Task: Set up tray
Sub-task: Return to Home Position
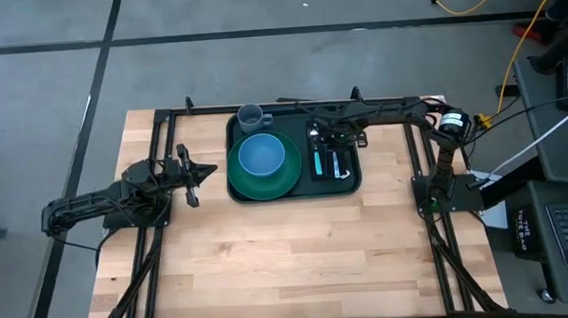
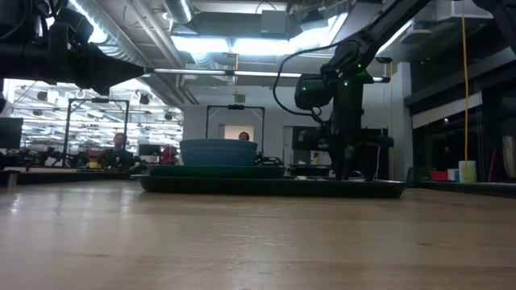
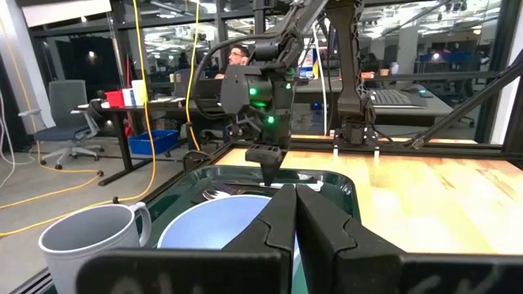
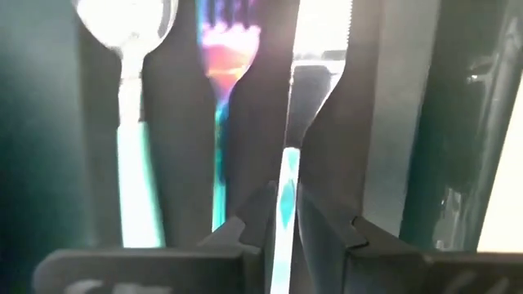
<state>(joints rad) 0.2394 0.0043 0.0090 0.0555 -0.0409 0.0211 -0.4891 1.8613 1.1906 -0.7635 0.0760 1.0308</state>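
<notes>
The dark green tray [image 1: 358,179] lies at the table's far middle. On it sit a green plate [image 1: 266,183] with a blue bowl [image 1: 261,155], a grey mug [image 1: 251,114] and a black napkin [image 1: 352,157] bearing a spoon [image 4: 124,122], a fork [image 4: 222,73] and a knife [image 4: 315,49], all teal-handled. My right gripper [image 4: 283,196] points down over the napkin, part open around the knife. My left gripper [image 1: 203,172] hovers shut just left of the tray, touching nothing. My right gripper straddles the knife's teal handle [image 4: 284,175] with its two part-open fingertips [image 4: 263,208], just behind the blade. The fingers come from above, pointing down, one on each side of the handle. Whether the knife still rests on the napkin, I cannot tell.
Bare wooden table stretches from the tray toward the near edge. A black frame runs along the table's far and side edges. The mug [image 3: 86,237] and bowl [image 3: 208,229] stand close ahead of my left gripper. Desks and a seated person show beyond the table.
</notes>
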